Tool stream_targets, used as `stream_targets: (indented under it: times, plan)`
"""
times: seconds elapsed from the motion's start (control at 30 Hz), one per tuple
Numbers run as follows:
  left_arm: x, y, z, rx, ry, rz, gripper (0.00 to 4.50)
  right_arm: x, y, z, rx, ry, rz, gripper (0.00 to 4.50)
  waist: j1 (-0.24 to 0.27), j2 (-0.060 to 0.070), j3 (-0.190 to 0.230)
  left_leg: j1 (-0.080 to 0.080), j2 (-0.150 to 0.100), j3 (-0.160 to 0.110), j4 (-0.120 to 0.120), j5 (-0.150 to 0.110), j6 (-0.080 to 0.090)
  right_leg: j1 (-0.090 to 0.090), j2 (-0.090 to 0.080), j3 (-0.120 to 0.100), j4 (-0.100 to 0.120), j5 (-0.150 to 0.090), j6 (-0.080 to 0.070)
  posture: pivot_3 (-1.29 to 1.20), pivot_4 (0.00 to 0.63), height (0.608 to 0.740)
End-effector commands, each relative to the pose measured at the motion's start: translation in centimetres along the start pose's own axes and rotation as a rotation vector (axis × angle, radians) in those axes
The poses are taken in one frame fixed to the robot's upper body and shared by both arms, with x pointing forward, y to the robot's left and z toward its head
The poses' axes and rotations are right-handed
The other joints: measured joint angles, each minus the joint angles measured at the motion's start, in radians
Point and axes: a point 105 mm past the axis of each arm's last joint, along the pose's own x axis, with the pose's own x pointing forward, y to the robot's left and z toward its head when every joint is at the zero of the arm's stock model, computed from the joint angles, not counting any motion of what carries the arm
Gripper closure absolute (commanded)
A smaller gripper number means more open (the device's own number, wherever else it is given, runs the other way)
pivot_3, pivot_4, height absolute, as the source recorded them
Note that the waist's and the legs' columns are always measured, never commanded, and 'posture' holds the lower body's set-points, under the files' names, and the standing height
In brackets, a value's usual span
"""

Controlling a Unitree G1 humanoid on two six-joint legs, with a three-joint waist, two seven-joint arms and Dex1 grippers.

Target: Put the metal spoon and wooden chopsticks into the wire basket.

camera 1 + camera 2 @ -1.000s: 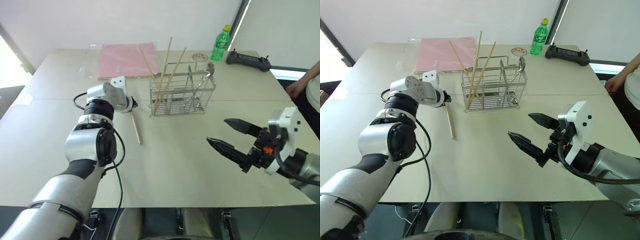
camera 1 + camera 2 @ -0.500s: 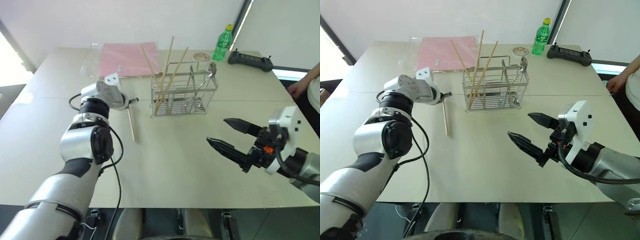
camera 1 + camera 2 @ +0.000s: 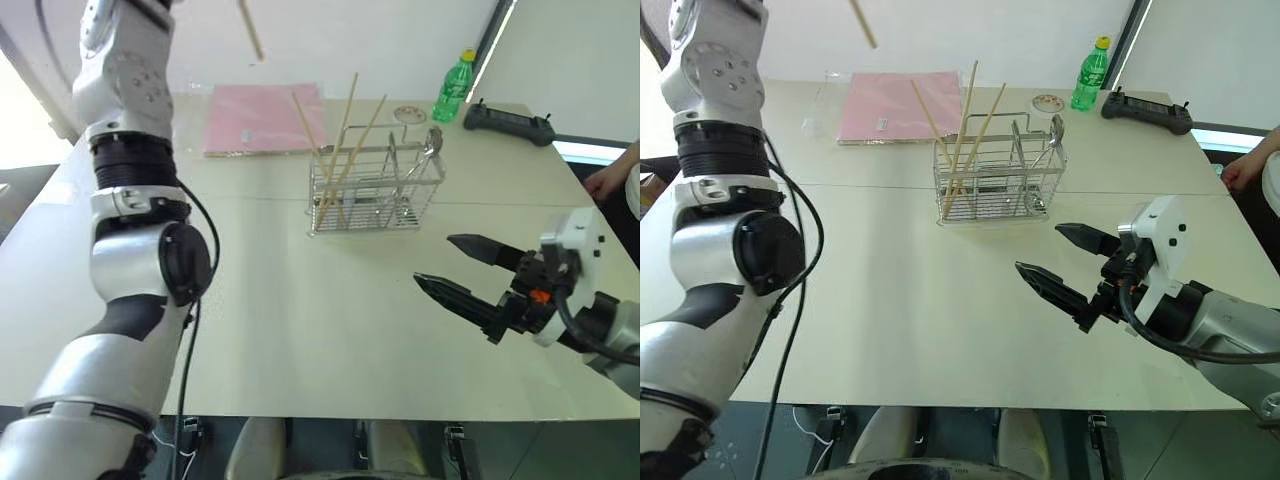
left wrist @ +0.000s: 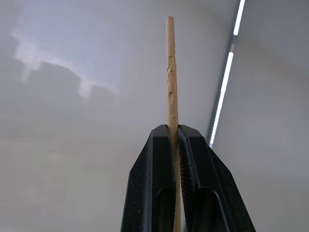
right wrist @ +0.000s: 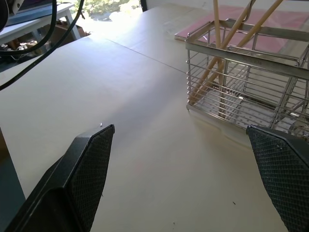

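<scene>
My left gripper (image 4: pixel 172 133) pinches one pale, round wooden chopstick (image 4: pixel 170 72), grain carved near its tip. Ahead of my right gripper (image 3: pixel 1048 256), black ribbed fingers spread wide, stands the shiny wire basket (image 3: pixel 998 175) holding three chopsticks (image 3: pixel 965 125) and the metal spoon (image 3: pixel 1049 140).

Three wooden chopsticks (image 3: pixel 962 135) lean in wire basket (image 3: pixel 998 175); metal spoon (image 3: pixel 1052 140) inside too.

Bright, even daylight washes the table (image 3: pixel 330 330), glaring white at the left edge of the head views, shadows stay faint, and everything reads sharp without blur.
</scene>
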Motion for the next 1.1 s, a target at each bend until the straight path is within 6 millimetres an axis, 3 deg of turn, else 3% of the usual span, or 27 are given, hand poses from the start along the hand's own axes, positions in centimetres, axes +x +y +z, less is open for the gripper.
stream_targets:
  times: [0.03,0.23,0.73,0.83,1.0,1.1]
  plan:
    - [0.0,-4.5,-0.3,-0.015,0.004,-0.170,4.48,-0.1,-0.1,1.0,-0.029,-0.034,-0.011,0.00,0.000,0.000,0.000,0.001,0.000,0.000,0.000,0.000,0.000,0.000,0.000,0.000,0.001,0.000,0.000,0.00,0.150,0.721]
    - [-2.5,-6.6,-5.6,-0.018,0.153,-0.251,4.48,-0.4,-0.2,1.3,-0.031,-0.048,-0.046,0.00,-0.002,0.001,-0.001,0.002,0.001,0.000,0.000,0.000,0.000,-0.001,0.002,0.001,0.005,0.000,-0.001,0.00,0.150,0.721]
    - [-5.4,-6.6,-11.7,0.021,0.260,-0.257,4.48,-0.4,-0.6,2.2,-0.016,-0.095,-0.074,0.00,0.001,0.001,-0.001,0.001,0.003,-0.001,0.001,0.000,0.001,-0.001,0.005,0.001,0.005,-0.001,-0.002,0.00,0.150,0.721]
    - [-5.7,-6.7,-12.1,0.005,0.271,-0.260,3.41,-0.4,-0.9,2.3,-0.016,-0.102,-0.087,0.00,-0.001,0.001,-0.001,0.001,0.003,-0.002,0.001,0.000,0.001,-0.001,0.005,0.001,0.005,-0.001,-0.002,0.00,0.150,0.721]
    - [-5.5,-6.5,-11.6,-0.045,0.310,-0.261,0.96,-0.5,-1.2,2.3,-0.018,-0.106,-0.097,0.00,0.000,0.001,-0.001,0.001,0.003,-0.002,0.001,0.000,0.001,-0.001,0.005,0.001,0.005,-0.001,-0.002,0.00,0.150,0.721]
    - [-5.6,-6.2,-11.0,-0.081,0.352,-0.302,0.96,-0.5,-1.4,2.3,-0.021,-0.105,-0.100,0.00,0.000,0.001,-0.001,0.001,0.003,-0.002,0.001,0.000,0.001,-0.001,0.006,0.001,0.005,-0.001,-0.002,0.00,0.150,0.721]
